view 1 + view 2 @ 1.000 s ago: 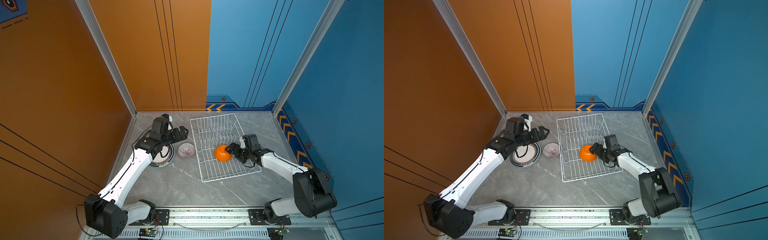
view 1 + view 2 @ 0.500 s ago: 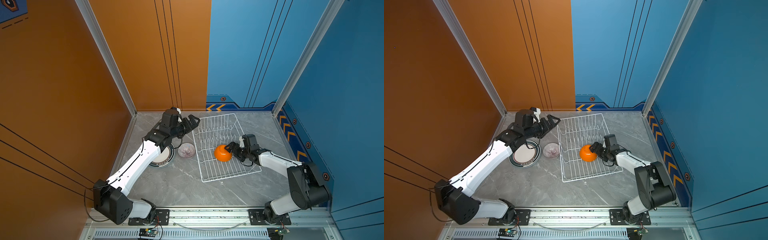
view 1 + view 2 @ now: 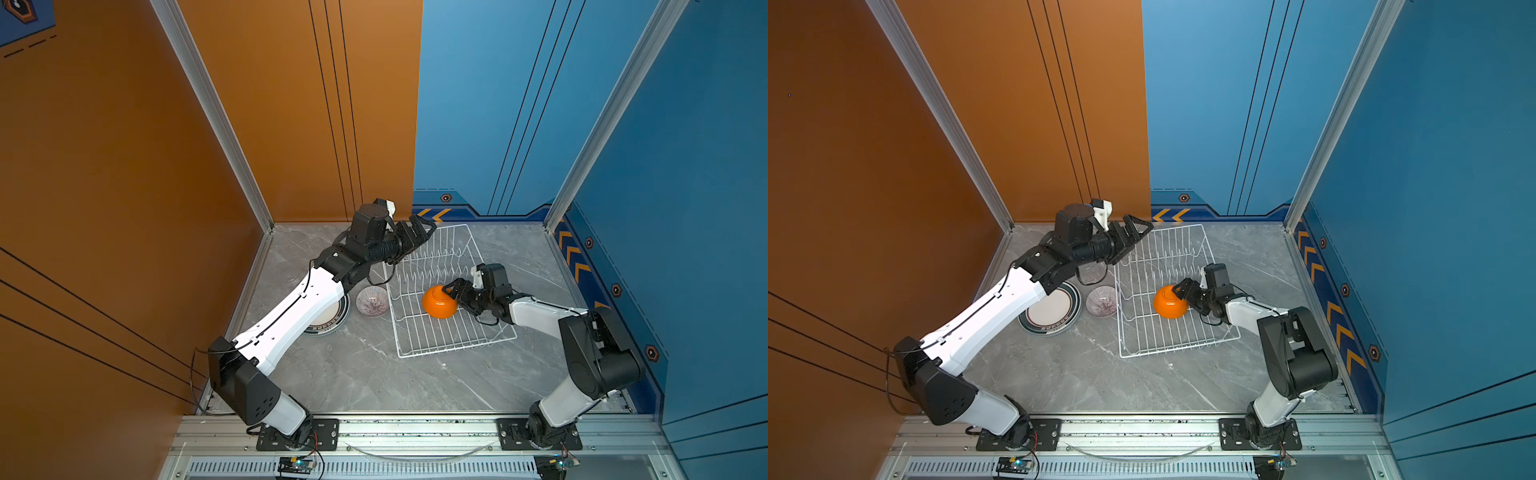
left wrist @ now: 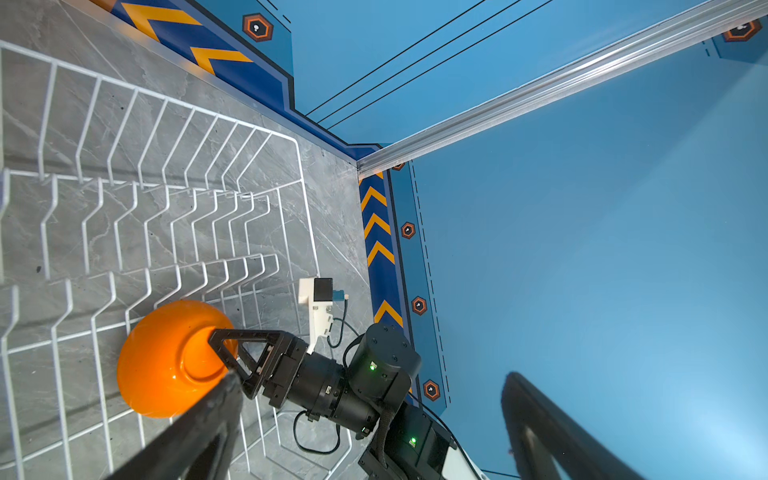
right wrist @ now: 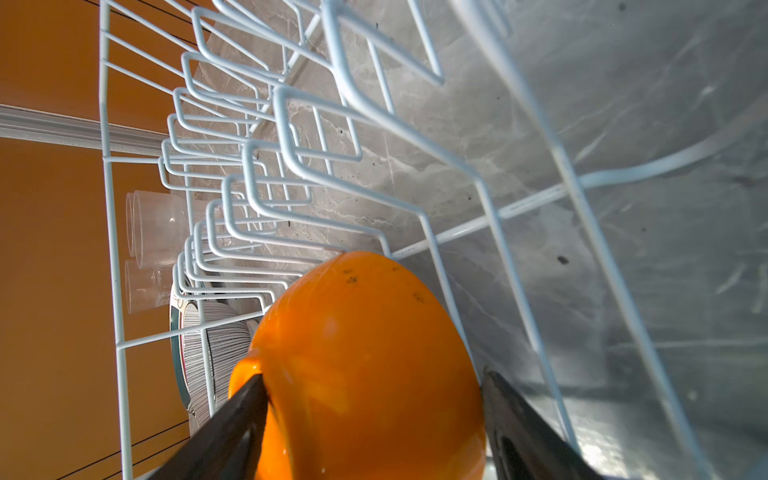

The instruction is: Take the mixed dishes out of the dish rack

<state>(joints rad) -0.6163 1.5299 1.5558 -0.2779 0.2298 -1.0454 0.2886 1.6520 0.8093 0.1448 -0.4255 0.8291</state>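
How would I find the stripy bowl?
Look for the white wire rack on the grey table. Just left of it in both top views, between it and a flat ringed plate, sits the small stripy bowl, open side up. Only it has thin dark stripes fanning from its middle; the orange bowl in the rack is plain.

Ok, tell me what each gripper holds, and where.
Left gripper open, empty. Right gripper straddles the orange bowl across its base; a closed grip cannot be told.
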